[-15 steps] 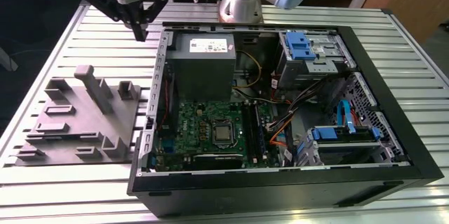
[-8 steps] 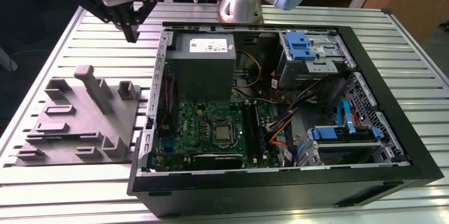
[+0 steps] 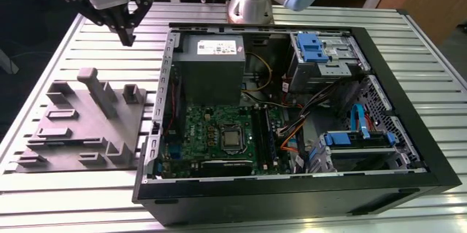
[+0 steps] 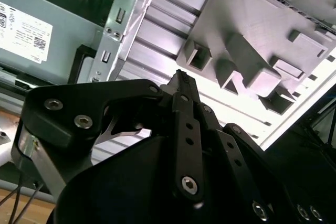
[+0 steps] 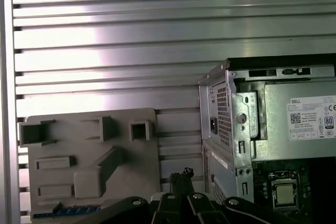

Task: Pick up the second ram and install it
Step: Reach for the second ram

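The claw (image 3: 130,39) hangs high over the slatted table (image 3: 65,41), near the grey holder block (image 3: 80,129), with open room all around it. Its two fingers are pressed together, with nothing between them. The second ram (image 5: 68,211) stands in a long slot of the block, well apart from the claw. The open computer case (image 3: 292,189) sits just beside the block.

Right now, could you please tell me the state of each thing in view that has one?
gripper: shut, empty, above the table.
second ram: sitting in the grey fixture, ungripped.
computer case: lying on its side, open.
grey fixture: flat on the table beside the computer case.
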You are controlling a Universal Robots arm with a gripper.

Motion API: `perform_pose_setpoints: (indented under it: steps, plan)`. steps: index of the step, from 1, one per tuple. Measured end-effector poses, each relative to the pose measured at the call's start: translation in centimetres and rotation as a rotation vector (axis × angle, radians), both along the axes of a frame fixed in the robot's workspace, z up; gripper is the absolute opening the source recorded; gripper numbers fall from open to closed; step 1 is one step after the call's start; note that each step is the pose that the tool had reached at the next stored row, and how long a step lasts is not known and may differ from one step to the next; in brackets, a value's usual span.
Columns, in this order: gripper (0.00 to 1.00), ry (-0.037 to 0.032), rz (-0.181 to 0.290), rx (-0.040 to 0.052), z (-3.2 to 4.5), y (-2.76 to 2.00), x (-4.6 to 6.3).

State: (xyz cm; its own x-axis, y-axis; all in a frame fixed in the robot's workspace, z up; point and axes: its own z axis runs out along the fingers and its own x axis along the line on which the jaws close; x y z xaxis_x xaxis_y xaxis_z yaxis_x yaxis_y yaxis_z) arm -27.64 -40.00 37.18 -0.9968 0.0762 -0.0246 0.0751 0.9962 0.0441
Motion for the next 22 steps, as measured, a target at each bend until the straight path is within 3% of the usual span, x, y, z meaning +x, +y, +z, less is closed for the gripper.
perform_pose_setpoints:
  steps: [22]
  plan:
    - [0.1, 0.0001, 0.0, 0.0, -1.57, -0.01, -4.2]
